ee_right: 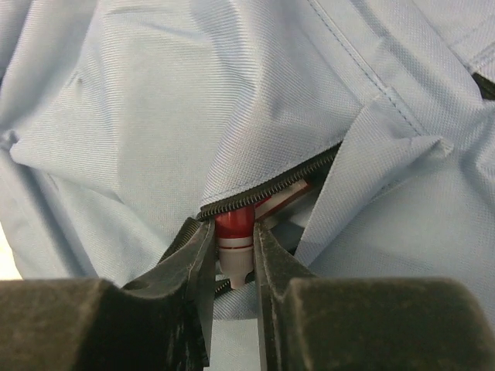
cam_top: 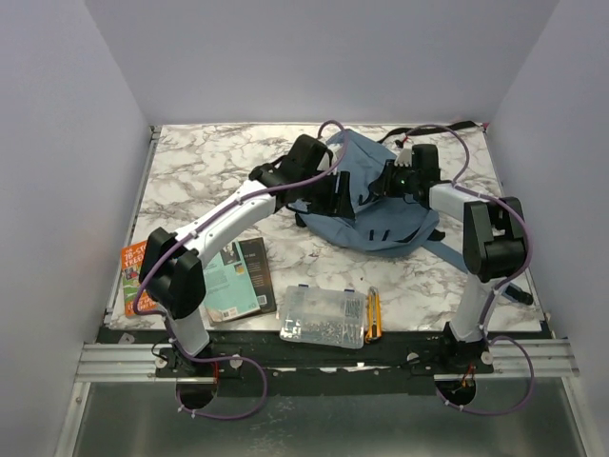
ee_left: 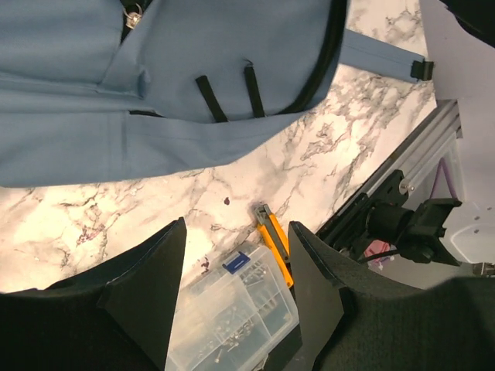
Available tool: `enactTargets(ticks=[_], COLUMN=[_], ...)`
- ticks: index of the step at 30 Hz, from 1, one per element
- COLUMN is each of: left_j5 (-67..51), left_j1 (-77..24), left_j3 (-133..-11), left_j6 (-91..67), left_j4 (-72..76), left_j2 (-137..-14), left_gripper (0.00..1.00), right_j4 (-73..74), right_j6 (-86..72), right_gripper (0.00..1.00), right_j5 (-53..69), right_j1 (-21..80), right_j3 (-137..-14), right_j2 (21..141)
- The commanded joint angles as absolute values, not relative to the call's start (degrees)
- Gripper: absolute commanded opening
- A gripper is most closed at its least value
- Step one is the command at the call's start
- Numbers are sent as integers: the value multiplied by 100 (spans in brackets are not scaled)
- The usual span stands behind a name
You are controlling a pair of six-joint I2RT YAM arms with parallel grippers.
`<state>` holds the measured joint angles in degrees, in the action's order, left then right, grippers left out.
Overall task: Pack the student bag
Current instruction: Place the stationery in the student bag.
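The student bag (cam_top: 381,214) is a blue-grey backpack lying at the back middle of the table, and it fills the right wrist view (ee_right: 232,93). My right gripper (cam_top: 400,183) (ee_right: 233,246) is at the bag's part-open zip, its fingers pressed on both sides of a red-and-white stick (ee_right: 233,224) whose far end is inside the opening. My left gripper (cam_top: 328,195) (ee_left: 237,228) hangs open and empty over the bag's near left edge (ee_left: 155,77).
A clear plastic parts box (cam_top: 325,317) (ee_left: 232,309) and a yellow utility knife (cam_top: 374,314) (ee_left: 276,243) lie near the front edge. A teal-and-black book (cam_top: 238,278) and an orange book (cam_top: 128,276) sit at the front left. Bag straps trail right.
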<state>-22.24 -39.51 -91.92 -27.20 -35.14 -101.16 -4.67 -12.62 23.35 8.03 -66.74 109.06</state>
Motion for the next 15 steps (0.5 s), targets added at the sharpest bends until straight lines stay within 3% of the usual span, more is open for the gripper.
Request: enactTargets(ticks=[1, 6, 9, 15], left_j5=[-2400, -2440, -2535, -2601], left_j1=[-3953, -3924, -3920, -3920], left_j3=[-8445, -7846, -7614, -7438], left_j6=[-2885, -3011, -3106, -3199], left_j4=[-2972, -2741, -2599, -2497], left_j2=[-9403, -8872, -8664, -8527], left_gripper=[58, 59, 59, 59], right_j4=[-1158, -1179, -2232, -2645], right_j6=[-764, -1177, -1566, -2817], right_gripper=[26, 29, 50, 56], right_j5=[2880, 1943, 1790, 2350], right_j1=[931, 923, 923, 905], right_j3=[-7027, -6993, -6291, -6126], right_j2=[11232, 11353, 11098, 11026])
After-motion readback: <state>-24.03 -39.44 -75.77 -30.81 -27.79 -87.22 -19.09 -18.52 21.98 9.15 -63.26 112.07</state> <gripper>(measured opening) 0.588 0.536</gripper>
